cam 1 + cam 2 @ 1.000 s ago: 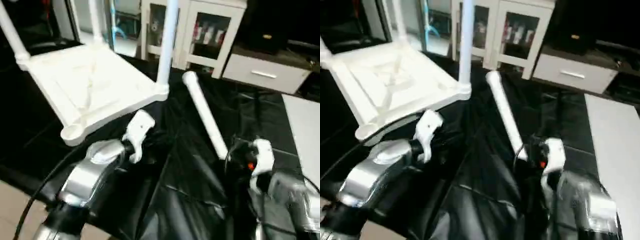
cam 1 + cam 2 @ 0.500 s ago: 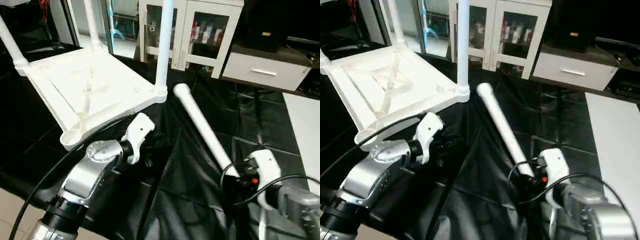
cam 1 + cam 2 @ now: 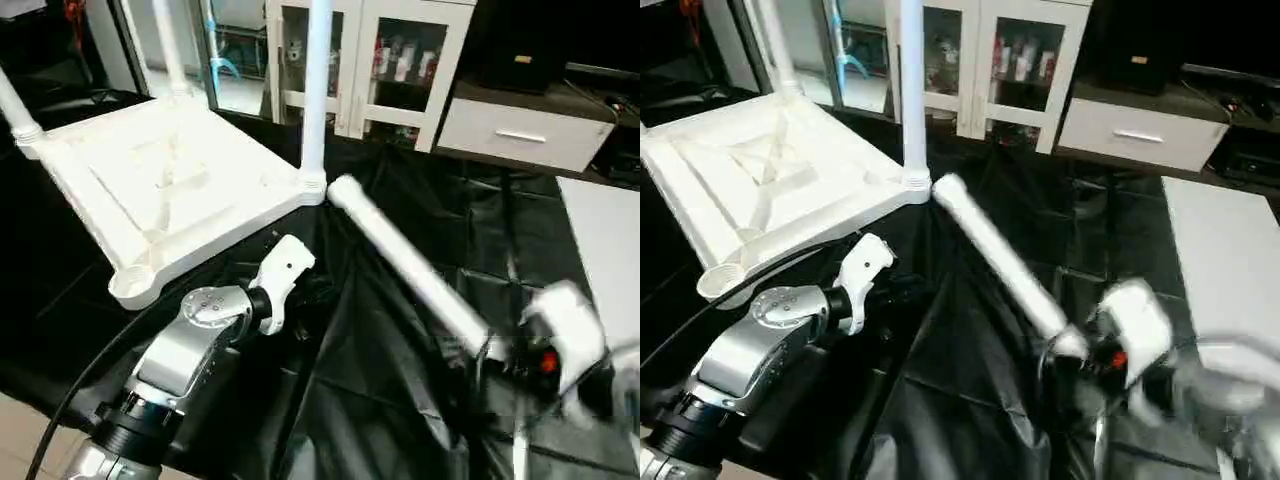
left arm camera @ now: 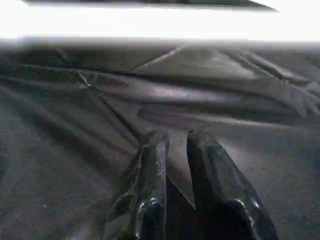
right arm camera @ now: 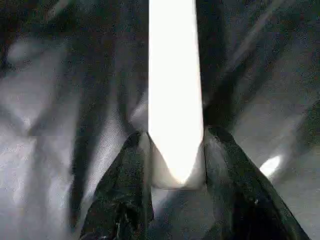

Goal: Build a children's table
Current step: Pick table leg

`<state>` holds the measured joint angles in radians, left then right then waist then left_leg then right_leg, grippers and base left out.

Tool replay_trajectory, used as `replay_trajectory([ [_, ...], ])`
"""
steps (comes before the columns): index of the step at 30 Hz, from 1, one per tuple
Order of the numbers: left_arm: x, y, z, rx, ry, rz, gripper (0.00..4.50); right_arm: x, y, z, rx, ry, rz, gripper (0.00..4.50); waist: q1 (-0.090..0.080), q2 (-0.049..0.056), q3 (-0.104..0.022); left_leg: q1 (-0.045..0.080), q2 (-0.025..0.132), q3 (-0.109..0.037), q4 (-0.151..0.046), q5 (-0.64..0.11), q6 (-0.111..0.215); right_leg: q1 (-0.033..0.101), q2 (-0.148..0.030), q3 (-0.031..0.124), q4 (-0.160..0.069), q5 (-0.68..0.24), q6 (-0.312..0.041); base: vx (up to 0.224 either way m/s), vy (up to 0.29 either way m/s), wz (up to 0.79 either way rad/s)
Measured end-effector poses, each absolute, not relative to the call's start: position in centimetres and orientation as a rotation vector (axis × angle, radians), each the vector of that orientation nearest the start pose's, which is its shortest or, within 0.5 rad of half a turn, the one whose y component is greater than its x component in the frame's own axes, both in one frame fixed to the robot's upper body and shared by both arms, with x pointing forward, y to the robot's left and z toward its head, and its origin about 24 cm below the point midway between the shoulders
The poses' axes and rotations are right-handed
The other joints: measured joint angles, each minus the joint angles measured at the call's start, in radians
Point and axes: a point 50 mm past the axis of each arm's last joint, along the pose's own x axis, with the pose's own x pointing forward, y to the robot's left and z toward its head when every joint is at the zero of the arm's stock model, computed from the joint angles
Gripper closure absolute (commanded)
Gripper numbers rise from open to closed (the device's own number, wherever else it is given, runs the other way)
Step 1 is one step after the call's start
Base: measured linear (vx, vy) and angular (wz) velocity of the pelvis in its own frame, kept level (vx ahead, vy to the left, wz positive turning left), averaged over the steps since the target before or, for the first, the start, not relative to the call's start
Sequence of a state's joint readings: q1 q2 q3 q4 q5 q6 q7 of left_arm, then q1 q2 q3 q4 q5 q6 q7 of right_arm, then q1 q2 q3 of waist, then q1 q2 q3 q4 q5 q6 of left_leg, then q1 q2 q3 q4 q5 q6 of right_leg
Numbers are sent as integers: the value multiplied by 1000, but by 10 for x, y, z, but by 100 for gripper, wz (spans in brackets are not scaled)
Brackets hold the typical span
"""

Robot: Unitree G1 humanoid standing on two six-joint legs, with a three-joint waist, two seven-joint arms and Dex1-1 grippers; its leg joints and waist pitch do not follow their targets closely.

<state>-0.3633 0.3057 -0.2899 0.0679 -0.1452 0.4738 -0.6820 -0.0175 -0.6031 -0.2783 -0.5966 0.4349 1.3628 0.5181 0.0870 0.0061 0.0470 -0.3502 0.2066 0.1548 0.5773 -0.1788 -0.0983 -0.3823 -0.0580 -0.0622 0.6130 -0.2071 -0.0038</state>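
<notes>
The children's table (image 3: pixel 170 185) is seen upside down in the upper left of the head camera pictures, resting on a black sheet (image 3: pixel 380 380) that is spread over the work place. Its ribbed underside is turned up. Three legs are already stood up in corner sockets: one at the far left edge (image 3: pixel 15 112), one at the top of the frame (image 3: pixel 168 45), and one near the top middle (image 3: pixel 317 90). One corner socket (image 3: pixel 133 285), at the lower left of the top, is seen to be empty.

The fourth leg (image 3: pixel 405 265) is found near the middle of the frame, slanting from just beside the table's corner down toward the lower right. Its narrow end is held between the two black fingers of the right gripper (image 5: pixel 175 160), which are closed onto it. This is shown well in the right wrist view.

The left gripper (image 4: pixel 176 150) is seen in the left wrist view with its fingers only a little apart, with nothing held between them. It hangs low over the black sheet, with the white fourth leg ahead of it.

So most of the job looks done. It is judged that one step is left: the last leg must be carried to the empty socket, stood up in it, and turned until it is tight. After that, the table would need to be turned the right way up.
</notes>
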Motion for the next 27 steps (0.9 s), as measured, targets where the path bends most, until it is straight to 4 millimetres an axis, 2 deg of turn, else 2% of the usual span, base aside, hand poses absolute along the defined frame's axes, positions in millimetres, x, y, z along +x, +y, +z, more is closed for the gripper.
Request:
replay_trajectory([
  [3, 291, 101, 57, 214, 356, -899, 358, 221, -242, 117, -30, 662, 330, 277, 1, -3, 1, 0, 0, 1, 0, 0, 0, 0, 0, 0, 2, 1, -1, 0, 0, 0],
  [5, 291, 101, 56, 218, 359, -879, 358, 220, -239, 111, -17, 687, 355, 277, 4, -7, 1, 0, 1, 2, -1, 0, 0, 0, 0, -1, 2, 1, -2, 0, 0, 0],
  [10, 289, 104, 53, 217, 369, -872, 358, 210, -219, 82, 52, 795, 436, 277, 6, -8, 1, -2, 0, 2, 1, -1, 1, -1, -1, 0, 1, 3, -5, 0, 0, 0],
  [17, 289, 109, 53, 239, 373, -863, 358, 204, -211, 70, 77, 831, 441, 277, 8, -10, 2, -1, 0, 3, 1, -1, 1, -1, -1, 0, 0, 1, -1, 0, 0, 0],
  [27, 283, 115, 52, 248, 381, -860, 358, 205, -205, 68, 110, 809, 448, 277, 7, -10, 2, 0, 0, 2, 1, -1, 1, -1, -1, 0, 1, 0, 0, 0, 0, 0],
])
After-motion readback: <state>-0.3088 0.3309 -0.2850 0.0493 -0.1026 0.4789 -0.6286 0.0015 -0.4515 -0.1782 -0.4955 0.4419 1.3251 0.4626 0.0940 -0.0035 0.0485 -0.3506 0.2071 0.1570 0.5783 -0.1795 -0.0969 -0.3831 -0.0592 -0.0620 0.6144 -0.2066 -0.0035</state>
